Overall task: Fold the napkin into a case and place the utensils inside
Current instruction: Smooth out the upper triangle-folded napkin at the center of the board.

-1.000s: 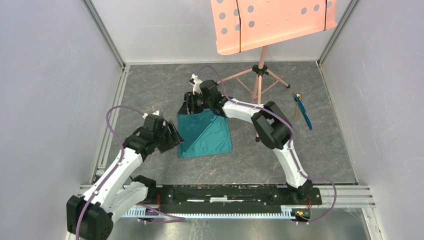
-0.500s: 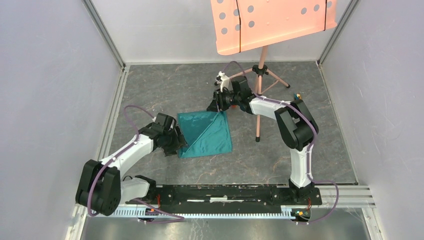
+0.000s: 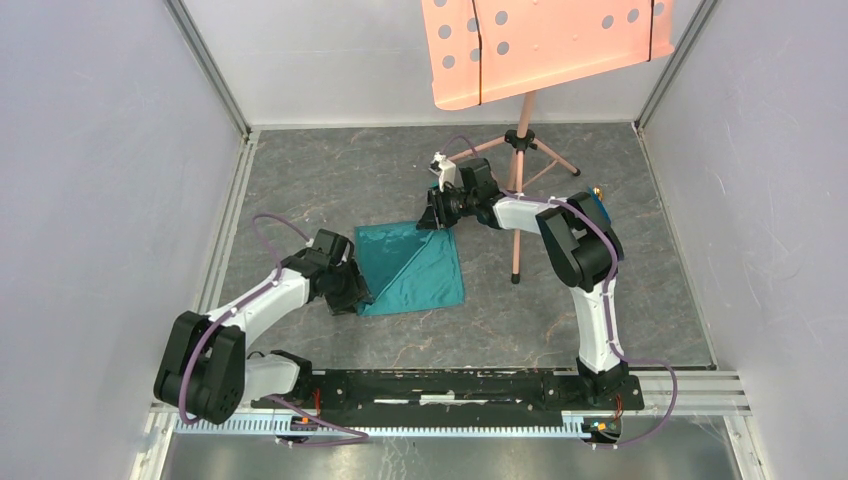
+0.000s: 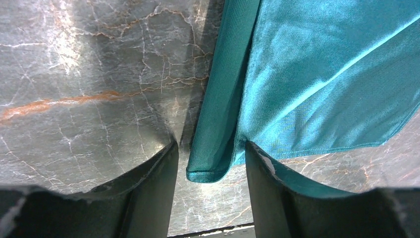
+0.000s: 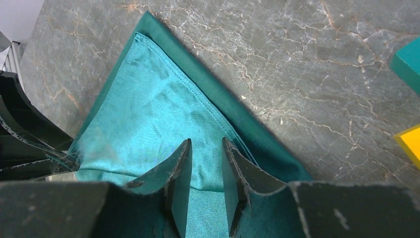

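The teal-green napkin [image 3: 412, 265] lies on the grey marbled table, with one layer folded over along a diagonal. My left gripper [image 3: 352, 290] is at its near-left corner. In the left wrist view [image 4: 210, 146] it is open, and the napkin's [image 4: 317, 74] rounded corner hangs between the fingers without being pinched. My right gripper [image 3: 437, 213] is at the far-right corner. In the right wrist view [image 5: 205, 144] its fingers stand a narrow gap apart over the napkin [image 5: 158, 114]. The utensils [image 3: 599, 198] are mostly hidden behind the right arm's elbow.
A pink music stand has its pole [image 3: 518, 200] and tripod legs just right of the napkin, beside the right arm. A teal cube [image 5: 408, 62] and a yellow cube [image 5: 410, 144] lie at the right edge of the right wrist view. Grey walls enclose the table.
My right gripper has moved from the napkin's far-left corner to its far-right corner and lowered there. My left arm has lowered at the near-left corner.
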{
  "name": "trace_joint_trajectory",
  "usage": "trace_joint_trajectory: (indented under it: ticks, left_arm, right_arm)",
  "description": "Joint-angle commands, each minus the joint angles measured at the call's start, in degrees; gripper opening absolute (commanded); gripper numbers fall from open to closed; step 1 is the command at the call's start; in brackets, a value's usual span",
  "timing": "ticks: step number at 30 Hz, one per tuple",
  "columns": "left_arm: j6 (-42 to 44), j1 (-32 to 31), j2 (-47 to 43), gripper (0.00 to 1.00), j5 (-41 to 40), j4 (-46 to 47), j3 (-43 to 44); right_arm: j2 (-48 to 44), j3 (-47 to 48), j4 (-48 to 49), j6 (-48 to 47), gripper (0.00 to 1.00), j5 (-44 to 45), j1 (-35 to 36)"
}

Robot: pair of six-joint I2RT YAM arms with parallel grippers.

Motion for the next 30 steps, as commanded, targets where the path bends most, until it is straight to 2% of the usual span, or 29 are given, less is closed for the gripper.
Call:
trace_joint_trajectory:
  ticks: [1, 7, 16, 24, 28, 30]
  left_arm:
    - [1.03, -0.15, -1.76, 0.58, -0.30, 0.57, -1.68]
    - [0.64, -0.11, -3.55, 0.47, -2.29, 0.18, -2.55]
    - [0.38, -0.09, -3.54, 0.34, -4.76, 0.87, -2.75]
    - [0.64, -0.14, -2.47, 0.31, -3.70, 1.69, -2.48]
    - [0.62, -0.15, -3.75, 0.35, -3.38, 1.18, -2.00]
    - [0.64, -0.10, -3.79, 0.36, -3.29, 1.15, -1.86]
  right_arm:
    - [0.66, 2.02, 2.47, 0.30, 0.33, -0.22, -1.33]
    - [0.62, 0.01, 3.88, 1.34, 0.28, 2.53, -2.56]
    - [1.54, 0.08, 1.29, -0.97, 0.25, 12.28, -2.80]
    - [1.91, 4.09, -2.51, -4.61, 0.25, 14.98, -2.72]
    - [-1.34, 7.54, -8.06, -5.82, 0.30, 14.67, -2.21]
    - [-4.49, 5.86, -8.42, -5.50, 0.34, 14.44, -1.77]
